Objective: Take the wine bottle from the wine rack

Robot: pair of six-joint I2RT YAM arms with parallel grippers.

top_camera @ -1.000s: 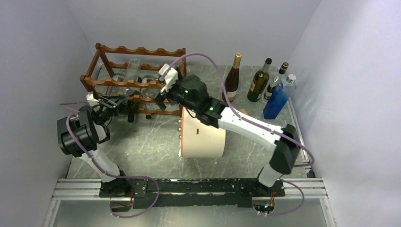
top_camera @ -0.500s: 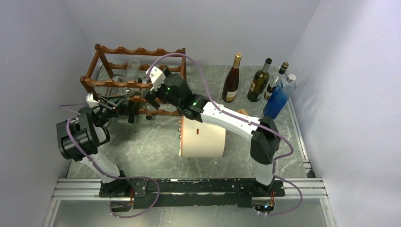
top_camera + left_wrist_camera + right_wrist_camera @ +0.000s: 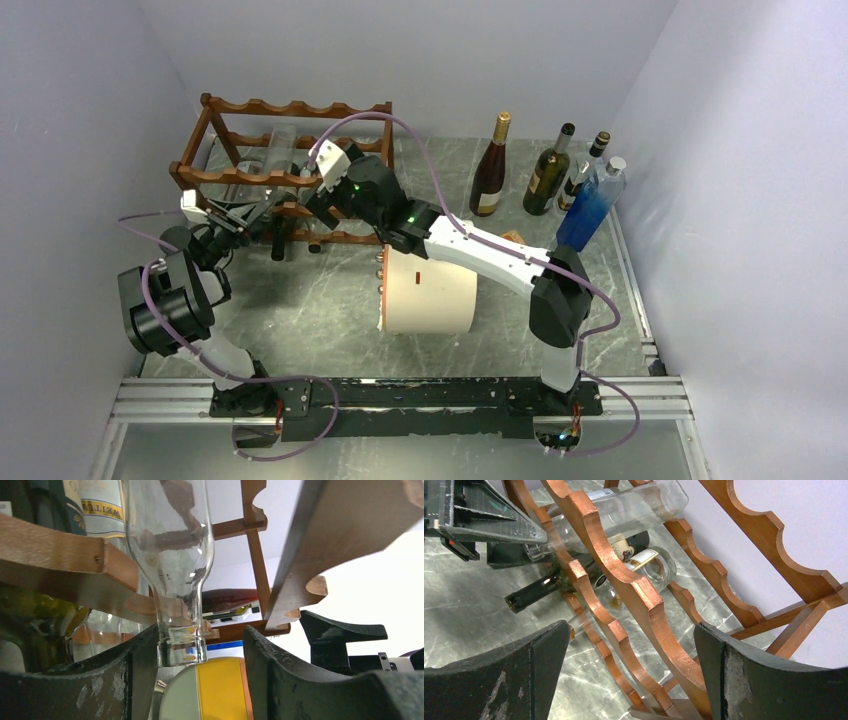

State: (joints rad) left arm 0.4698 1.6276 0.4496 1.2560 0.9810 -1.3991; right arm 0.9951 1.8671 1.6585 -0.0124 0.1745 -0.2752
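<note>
The grey stone worktop (image 3: 330,300) has the wine rack (image 3: 300,105) at its back left corner. The clear wine bottle (image 3: 170,555) lies in the rack, with its neck poking out between the fingers of your left gripper (image 3: 199,645). Those fingers have just spread wider and grip nothing. Your right gripper (image 3: 629,627) has moved up to the rack, wide open and empty. The bottle isn't out yet.
</note>
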